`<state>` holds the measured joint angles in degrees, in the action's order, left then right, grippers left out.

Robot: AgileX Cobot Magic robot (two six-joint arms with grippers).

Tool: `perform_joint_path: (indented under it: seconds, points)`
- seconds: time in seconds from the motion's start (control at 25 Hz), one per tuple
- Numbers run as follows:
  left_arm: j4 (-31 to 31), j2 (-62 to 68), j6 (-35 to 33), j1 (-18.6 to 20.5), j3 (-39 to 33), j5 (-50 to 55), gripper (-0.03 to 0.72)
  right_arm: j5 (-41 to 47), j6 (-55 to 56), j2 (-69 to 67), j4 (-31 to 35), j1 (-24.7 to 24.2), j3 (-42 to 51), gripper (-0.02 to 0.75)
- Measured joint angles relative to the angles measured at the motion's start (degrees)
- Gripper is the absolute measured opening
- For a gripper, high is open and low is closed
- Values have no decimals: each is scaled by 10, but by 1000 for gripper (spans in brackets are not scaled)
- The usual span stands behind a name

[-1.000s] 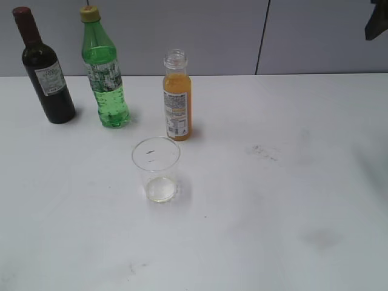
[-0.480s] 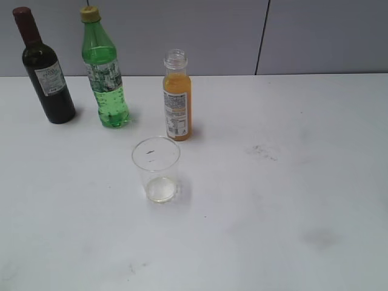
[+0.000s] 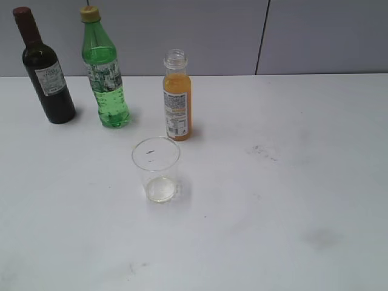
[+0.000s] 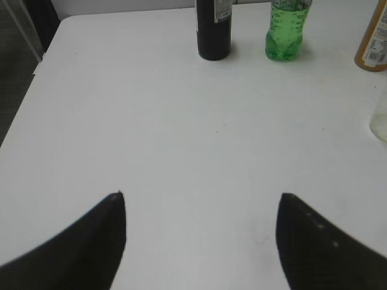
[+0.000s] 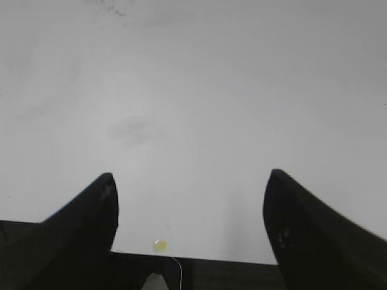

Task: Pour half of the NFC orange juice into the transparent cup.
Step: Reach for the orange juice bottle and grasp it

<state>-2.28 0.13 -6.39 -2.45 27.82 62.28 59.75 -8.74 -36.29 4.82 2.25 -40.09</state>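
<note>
The NFC orange juice [image 3: 176, 97] stands upright and capless at the table's middle back; its lower part shows at the right edge of the left wrist view [image 4: 375, 42]. The transparent cup [image 3: 156, 168] stands in front of it, empty; its edge shows in the left wrist view [image 4: 381, 118]. Neither gripper shows in the exterior view. My left gripper [image 4: 199, 202] is open and empty over the bare table, well short of the bottles. My right gripper [image 5: 188, 181] is open and empty over the table near its front edge.
A dark wine bottle [image 3: 46, 73] and a green bottle with a yellow cap [image 3: 107, 79] stand at the back left, also in the left wrist view [image 4: 214, 30] [image 4: 286, 30]. A small yellow spot [image 5: 159, 245] lies by the table's front edge. Smudges mark the white table [image 3: 273, 200].
A dark part of the right arm at the exterior view's top right corner one second ago has left the view. The bottles and cup have not moved.
</note>
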Motion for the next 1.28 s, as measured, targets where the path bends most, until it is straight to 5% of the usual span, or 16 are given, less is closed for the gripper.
perform_joint_path:
  seconds: [0.24,0.6,1.08,1.28]
  points:
    - [0,0,0,0,0,0,587,0,19,161,-1,0,106,572]
    - [0,0,0,0,0,0,587,-1,37,353,-3,0,109,572]
    - [4,0,0,0,4,-11,587,-1,45,366,-7,0,112,572]
    - [8,2,0,0,9,-113,587,-1,46,366,-7,0,112,572]
